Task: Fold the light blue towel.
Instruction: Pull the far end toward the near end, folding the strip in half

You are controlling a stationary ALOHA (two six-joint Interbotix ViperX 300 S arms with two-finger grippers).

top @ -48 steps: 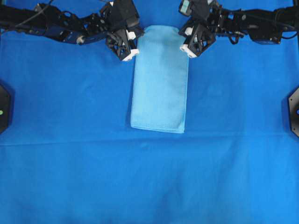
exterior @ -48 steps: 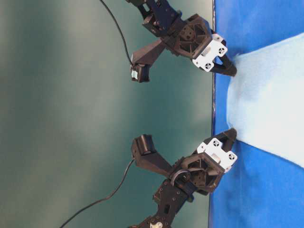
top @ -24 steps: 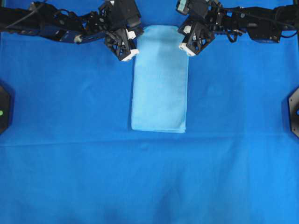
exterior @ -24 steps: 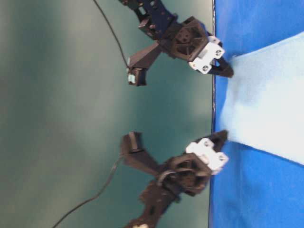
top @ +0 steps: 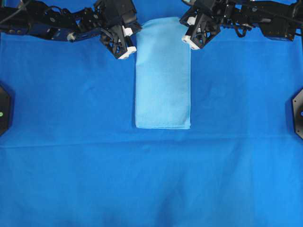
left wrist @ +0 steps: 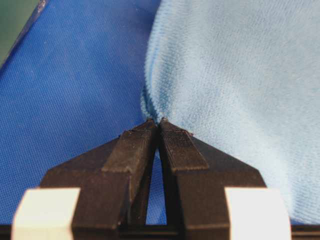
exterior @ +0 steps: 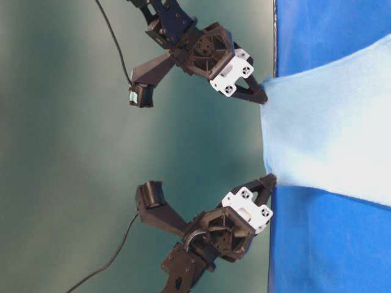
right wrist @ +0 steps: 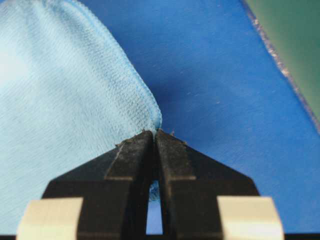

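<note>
- Towel (top: 163,75): folded strip on the table cover (top: 151,179).
- Left gripper (left wrist: 159,122) pinches its far left corner.
- Right gripper (right wrist: 154,132) pinches its far right corner.

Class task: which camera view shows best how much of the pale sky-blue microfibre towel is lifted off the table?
The table-level exterior view: the pale sky-blue microfibre towel rises off the table edge there, hanging from two corners. The overhead view flattens it into a rectangle. Each wrist view shows only one pinched corner.
</note>
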